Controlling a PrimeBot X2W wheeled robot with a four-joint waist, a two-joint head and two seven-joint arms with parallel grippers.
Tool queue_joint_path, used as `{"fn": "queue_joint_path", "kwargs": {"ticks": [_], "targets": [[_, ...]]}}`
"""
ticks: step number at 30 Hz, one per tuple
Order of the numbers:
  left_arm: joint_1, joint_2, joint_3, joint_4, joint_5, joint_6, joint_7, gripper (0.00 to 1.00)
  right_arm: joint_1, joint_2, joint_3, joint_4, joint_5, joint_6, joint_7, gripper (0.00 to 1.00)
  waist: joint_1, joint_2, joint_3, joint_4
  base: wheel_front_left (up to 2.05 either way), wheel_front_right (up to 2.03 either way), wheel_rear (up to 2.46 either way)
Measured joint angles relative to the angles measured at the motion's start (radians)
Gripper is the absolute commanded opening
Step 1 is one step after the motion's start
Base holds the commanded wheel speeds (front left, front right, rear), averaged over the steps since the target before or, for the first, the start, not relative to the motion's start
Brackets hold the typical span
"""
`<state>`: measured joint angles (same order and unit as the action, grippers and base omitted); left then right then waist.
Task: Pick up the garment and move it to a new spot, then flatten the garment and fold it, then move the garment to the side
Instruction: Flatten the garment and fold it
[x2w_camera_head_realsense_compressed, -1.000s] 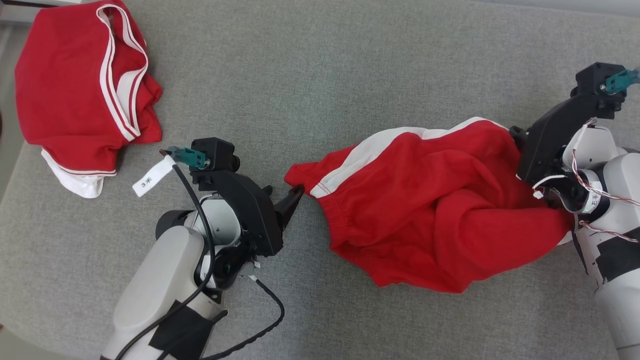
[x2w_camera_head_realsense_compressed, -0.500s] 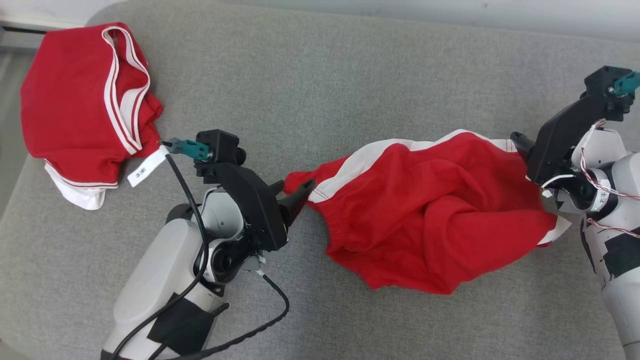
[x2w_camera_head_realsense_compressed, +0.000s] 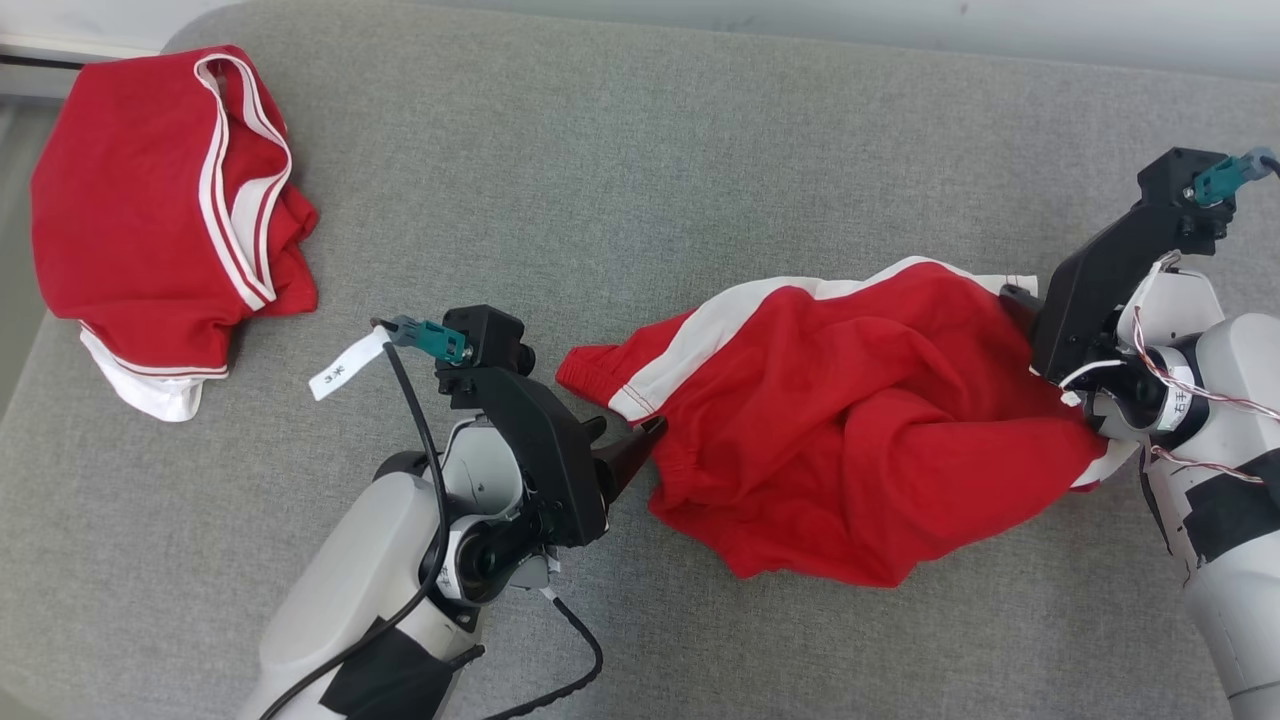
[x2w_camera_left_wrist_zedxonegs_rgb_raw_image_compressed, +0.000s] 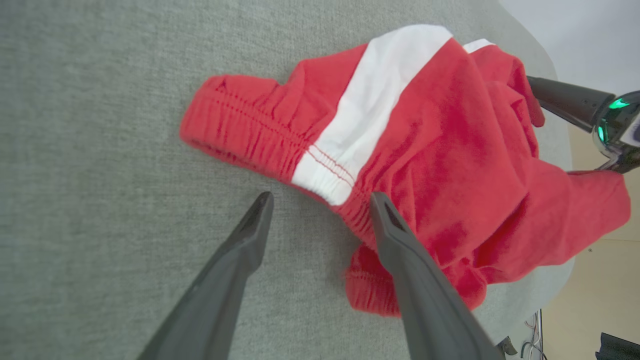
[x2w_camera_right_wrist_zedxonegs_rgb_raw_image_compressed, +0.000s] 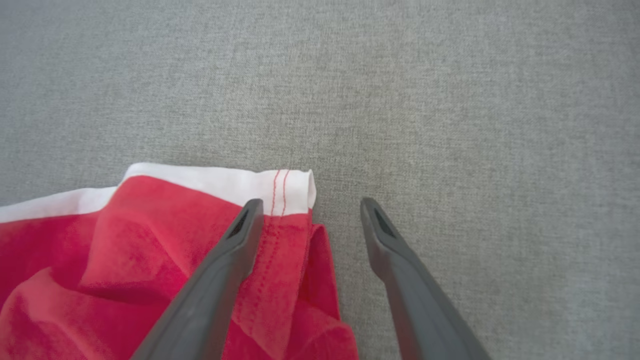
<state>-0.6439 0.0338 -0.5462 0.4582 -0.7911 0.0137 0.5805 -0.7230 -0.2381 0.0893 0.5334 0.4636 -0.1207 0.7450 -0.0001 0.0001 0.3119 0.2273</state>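
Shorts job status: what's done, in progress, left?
Done so far: red shorts lie on the grey cushion, apart from the second red garment. In hand: nothing gripped; left gripper and right gripper open at opposite ends. Left: shorts crumpled, so flatten, fold, move aside.

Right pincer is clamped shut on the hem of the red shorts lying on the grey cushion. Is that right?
Not quite: the right pincer is open, jaws spread apart at the hem of the red shorts lying on the grey cushion, gripping nothing. The right wrist view shows it.
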Motion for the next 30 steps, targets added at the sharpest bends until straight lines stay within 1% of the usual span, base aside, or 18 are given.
{"fn": "queue_joint_path", "kwargs": {"ticks": [2,4,5,6,7,8,9,11,12,13,14,15,16,17,18,19,24,30], "targets": [[0.0,0.0,-0.008,0.0,-0.007,0.007,0.0,1.0,0.0,0.0,0.0,0.003,-0.004,-0.002,0.004,1.0,0.0,0.0,0.003,0.0,0.0,0.0,0.0],[-0.002,0.0,-0.012,0.0,-0.023,0.014,-0.001,0.98,0.0,0.0,-0.004,0.005,-0.004,-0.002,0.005,0.87,0.0,0.0,0.005,0.0,0.0,0.0,0.0],[-0.003,0.0,-0.012,0.0,-0.029,0.017,-0.006,0.89,0.0,0.001,-0.01,0.005,-0.004,-0.002,0.004,0.84,0.0,0.0,0.006,0.0,0.0,0.0,0.0],[-0.006,0.0,-0.012,0.0,-0.03,0.023,-0.011,0.65,0.0,0.001,-0.016,0.006,-0.004,-0.002,0.004,0.81,0.0,0.0,0.007,0.001,0.0,0.0,0.0],[-0.012,0.0,-0.012,0.0,-0.032,0.024,-0.016,0.63,-0.001,0.002,-0.021,0.007,-0.004,-0.002,0.004,0.8,0.0,0.0,0.008,0.002,0.0,0.0,0.0],[-0.02,0.0,-0.012,0.0,-0.032,0.031,-0.022,0.67,-0.001,0.002,-0.025,0.009,-0.004,-0.002,0.004,0.81,0.0,0.0,0.009,0.002,0.0,0.0,0.0],[-0.027,0.0,-0.012,-0.001,-0.034,0.031,-0.028,0.77,-0.001,0.003,-0.028,0.011,-0.004,-0.003,0.004,0.87,0.0,0.0,0.01,0.003,0.0,0.0,0.0],[-0.038,0.0,-0.014,-0.001,-0.04,0.032,-0.032,0.84,-0.002,0.007,-0.034,0.014,-0.003,-0.003,0.004,0.85,0.0,0.0,0.011,0.006,0.0,0.0,0.0],[-0.04,-0.001,-0.014,-0.001,-0.042,0.035,-0.037,0.84,-0.002,0.012,-0.038,0.015,-0.001,-0.003,0.004,0.81,0.0,0.0,0.012,0.007,0.0,0.0,0.0],[-0.041,0.0,-0.015,0.0,-0.046,0.04,-0.037,0.82,-0.003,0.019,-0.042,0.016,0.003,-0.003,0.004,0.68,0.0,0.0,0.013,0.009,0.0,0.0,0.0],[-0.041,0.0,-0.015,0.0,-0.046,0.04,-0.037,0.73,-0.003,0.019,-0.042,0.016,0.003,-0.003,0.004,0.49,0.0,0.0,0.013,0.009,0.0,0.0,0.0],[-0.042,0.0,-0.019,0.003,-0.05,0.04,-0.045,0.64,-0.006,0.034,-0.048,0.018,0.011,-0.003,0.005,0.43,0.0,0.0,0.014,0.012,0.0,0.0,0.0],[-0.042,0.0,-0.019,0.003,-0.05,0.04,-0.045,0.49,-0.006,0.034,-0.048,0.018,0.011,-0.003,0.005,0.38,0.0,0.0,0.014,0.012,0.0,0.0,0.0],[-0.043,0.0,-0.021,0.005,-0.054,0.04,-0.046,0.24,-0.007,0.039,-0.048,0.019,0.012,-0.003,0.006,0.26,0.0,0.0,0.014,0.013,0.0,0.0,0.0],[-0.044,0.0,-0.022,0.007,-0.055,0.04,-0.05,0.05,-0.008,0.042,-0.049,0.021,0.012,-0.003,0.01,0.07,0.0,0.0,0.015,0.014,0.0,0.0,0.0],[-0.047,0.0,-0.023,0.011,-0.055,0.04,-0.053,0.0,-0.009,0.043,-0.049,0.021,0.012,-0.003,0.012,0.0,0.0,0.0,0.015,0.016,0.0,0.0,0.0],[-0.067,0.0,-0.024,0.015,-0.062,0.044,-0.088,0.0,-0.016,0.039,-0.054,0.025,0.011,-0.003,0.001,0.0,0.0,0.0,0.014,0.021,0.0,0.0,0.0],[-0.103,-0.002,0.006,0.021,-0.063,0.05,-0.172,0.0,-0.064,0.048,-0.094,0.029,0.01,-0.004,-0.07,0.0,0.0002,0.0,-0.003,0.014,0.0,0.0,0.0]]}}
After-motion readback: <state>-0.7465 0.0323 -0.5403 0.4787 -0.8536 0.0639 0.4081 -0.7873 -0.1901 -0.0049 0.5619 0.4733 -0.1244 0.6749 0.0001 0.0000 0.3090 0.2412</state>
